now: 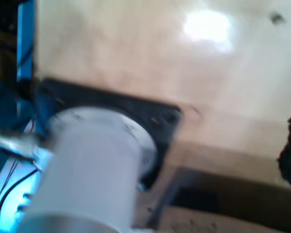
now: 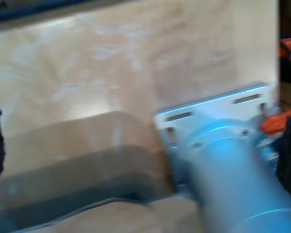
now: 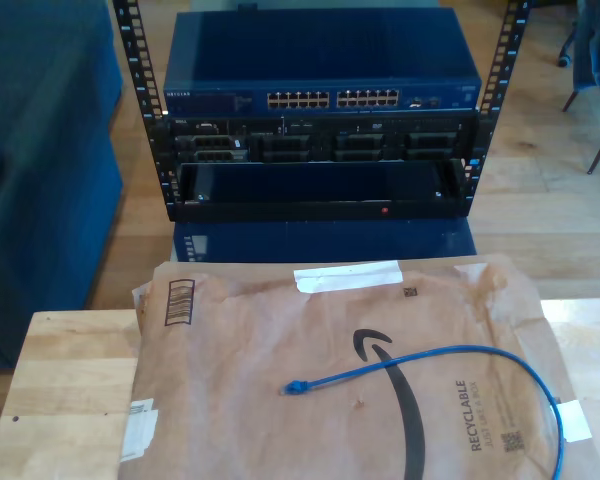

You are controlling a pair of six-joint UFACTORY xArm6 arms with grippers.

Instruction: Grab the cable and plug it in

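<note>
Since nothing grips it yet, cable (image 3: 450,362): lies loose on the brown paper mailer (image 3: 240,400), lower right of the exterior view, one plug (image 3: 294,387) near the frame's centre.
Ports: network switch (image 3: 320,75) in the rack (image 3: 320,130), upper centre, well apart from the cable.
My first gripper: its jaws are apart; the picture is blurred.
My second gripper: likewise apart.
Risk: the thin cable may slip, or the slack paper may bunch and drag under a grasp.
Risk: the plug's clip may meet a port misaligned.
</note>
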